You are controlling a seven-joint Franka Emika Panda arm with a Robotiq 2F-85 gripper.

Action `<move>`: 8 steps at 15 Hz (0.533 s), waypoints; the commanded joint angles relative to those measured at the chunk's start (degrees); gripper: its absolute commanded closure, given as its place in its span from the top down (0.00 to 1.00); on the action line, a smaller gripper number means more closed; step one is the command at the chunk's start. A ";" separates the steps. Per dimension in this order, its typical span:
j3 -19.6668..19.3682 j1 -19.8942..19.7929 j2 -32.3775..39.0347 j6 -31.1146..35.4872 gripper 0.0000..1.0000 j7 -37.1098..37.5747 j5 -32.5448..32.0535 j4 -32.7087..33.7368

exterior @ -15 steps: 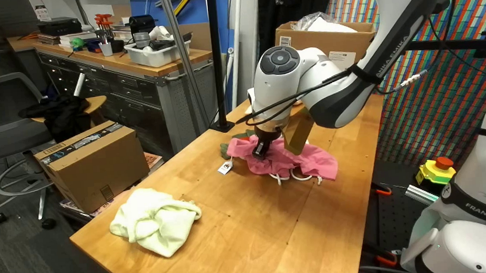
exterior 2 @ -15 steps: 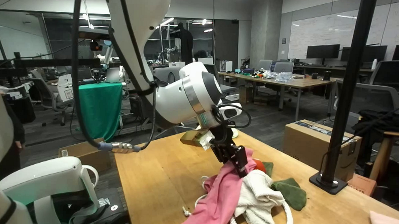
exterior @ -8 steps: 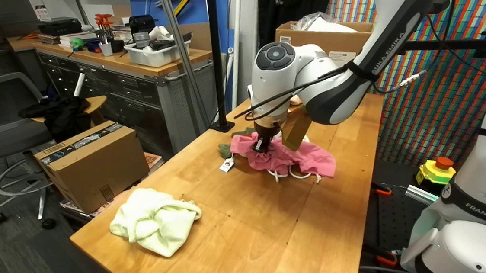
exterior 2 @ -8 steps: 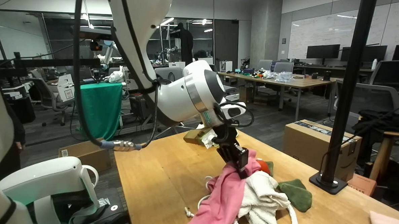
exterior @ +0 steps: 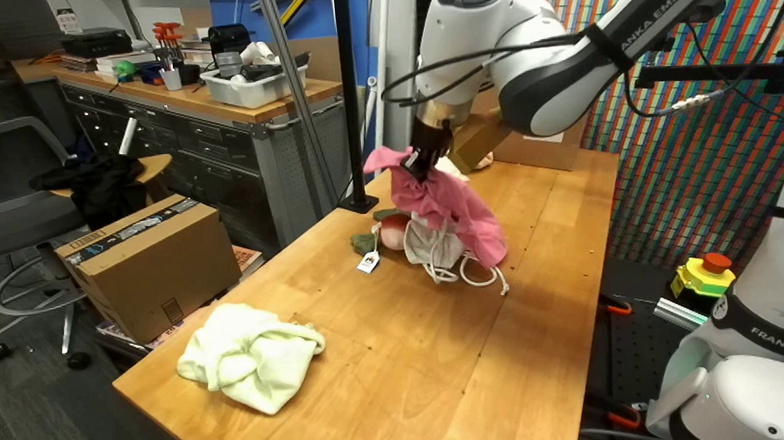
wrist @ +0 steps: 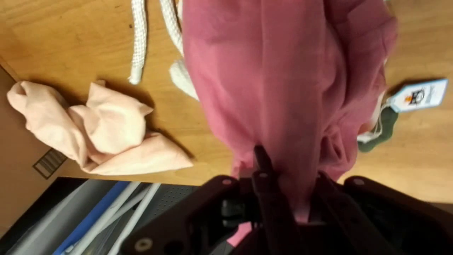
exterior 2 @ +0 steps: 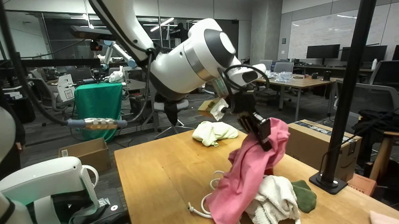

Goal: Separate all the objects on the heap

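Note:
My gripper (exterior: 419, 167) is shut on the pink cloth (exterior: 459, 208) and holds it above the heap; its lower end hangs by the table. In the wrist view (wrist: 292, 170) the pink cloth (wrist: 283, 88) runs up between the fingers. Below it lies a white towelling cloth (exterior 2: 273, 201) with white cords, still touching or close to the pink cloth. Beside it sit a red and pale round object (exterior: 393, 234) and dark green pieces (exterior: 364, 244), also visible in an exterior view (exterior 2: 304, 196). A white tag (wrist: 419, 95) lies there on a string.
A pale green cloth (exterior: 252, 357) lies apart at one table end, and a peach cloth (wrist: 113, 131) lies toward the other. A black pole (exterior 2: 338, 131) stands on the table edge near the heap. A cardboard box (exterior: 533, 151) stands at the table's far end.
My gripper has risen with the pink cloth in it, lifting it off the heap. The round object and the white cloth are now uncovered in an exterior view.

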 commanded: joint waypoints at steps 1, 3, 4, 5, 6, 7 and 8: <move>-1.11 -2.67 -8.47 -0.19 0.14 -2.06 5.22 -0.70; -1.36 -4.58 -10.82 -0.43 0.14 -2.30 7.01 -0.13; -1.38 -5.64 -11.53 -0.73 0.14 -2.64 7.64 0.01; -1.21 -6.73 -12.10 -1.61 0.14 -2.72 7.96 0.33; -0.94 -7.81 -12.54 -2.44 0.14 -2.25 7.91 0.64; -0.75 -9.15 -12.75 -3.49 0.14 -1.53 7.28 0.82; -0.50 -10.26 -12.85 -4.61 0.14 -0.73 6.52 1.15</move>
